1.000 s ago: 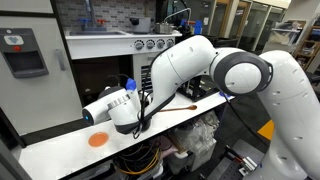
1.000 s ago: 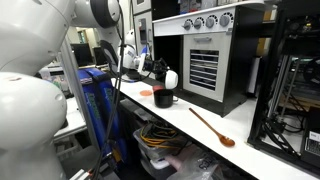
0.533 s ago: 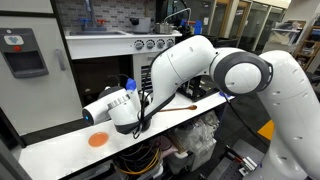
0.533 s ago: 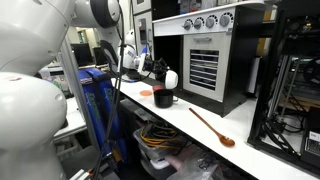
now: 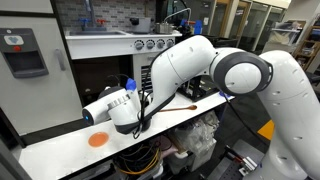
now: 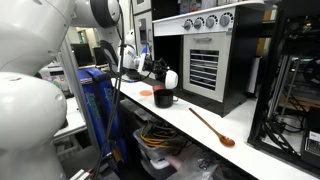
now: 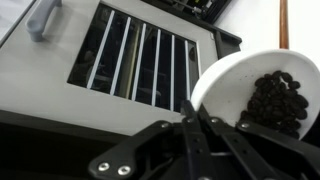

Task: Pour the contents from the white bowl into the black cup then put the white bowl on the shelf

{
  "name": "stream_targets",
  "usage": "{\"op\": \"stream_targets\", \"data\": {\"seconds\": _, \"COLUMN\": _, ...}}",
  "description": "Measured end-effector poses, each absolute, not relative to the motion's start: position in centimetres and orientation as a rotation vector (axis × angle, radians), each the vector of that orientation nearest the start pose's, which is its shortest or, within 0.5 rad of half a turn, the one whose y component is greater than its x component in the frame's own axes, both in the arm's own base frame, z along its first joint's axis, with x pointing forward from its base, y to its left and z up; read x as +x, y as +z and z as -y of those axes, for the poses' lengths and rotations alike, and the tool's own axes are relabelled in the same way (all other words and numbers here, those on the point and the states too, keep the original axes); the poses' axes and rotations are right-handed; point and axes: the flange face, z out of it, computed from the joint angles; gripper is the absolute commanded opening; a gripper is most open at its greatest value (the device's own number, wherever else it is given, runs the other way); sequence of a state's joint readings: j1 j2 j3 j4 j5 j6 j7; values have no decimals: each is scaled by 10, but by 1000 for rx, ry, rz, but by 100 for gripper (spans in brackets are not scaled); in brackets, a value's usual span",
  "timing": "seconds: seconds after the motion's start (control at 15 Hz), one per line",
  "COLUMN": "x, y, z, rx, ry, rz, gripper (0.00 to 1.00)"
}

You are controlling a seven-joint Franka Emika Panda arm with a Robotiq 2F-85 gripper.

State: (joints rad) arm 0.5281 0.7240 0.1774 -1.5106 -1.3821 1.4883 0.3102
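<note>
- In an exterior view, the Robotiq gripper (image 6: 162, 74) holds the small, shallow, round white bowl (image 6: 171, 78) in the air, tilted.
- The white bowl hangs just above the short, wide, glossy black cup (image 6: 163, 99) and is not touching it.
- In the wrist view, the dark fingers (image 7: 150, 142) close together on the bowl's rim, pinching it.
- A heap of dark brown beans (image 7: 272, 100) lies inside the white bowl.
- The black cup stands on the long white countertop (image 6: 190, 125), near a flat orange disc (image 6: 147, 92).
- A long wooden spoon (image 6: 212, 128) lies on the countertop, well apart from the cup.
</note>
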Motion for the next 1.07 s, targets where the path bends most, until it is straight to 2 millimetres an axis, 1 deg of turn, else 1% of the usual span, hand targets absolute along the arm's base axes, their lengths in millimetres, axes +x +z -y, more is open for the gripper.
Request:
{"op": "stream_targets", "data": {"seconds": 0.2, "x": 596, "y": 271, "z": -331, "rx": 1622, "ry": 67, "rz": -745, "gripper": 4}}
{"op": "stream_targets", "data": {"seconds": 0.27, "x": 596, "y": 271, "z": -331, "rx": 1622, "ry": 67, "rz": -745, "gripper": 1}}
{"op": "stream_targets", "data": {"seconds": 0.6, "x": 596, "y": 271, "z": -333, "rx": 1617, "ry": 73, "rz": -748, "gripper": 1}}
{"op": "stream_targets", "data": {"seconds": 1.07, "x": 597, "y": 281, "z": -342, "rx": 1504, "ry": 122, "rz": -766, "gripper": 1}}
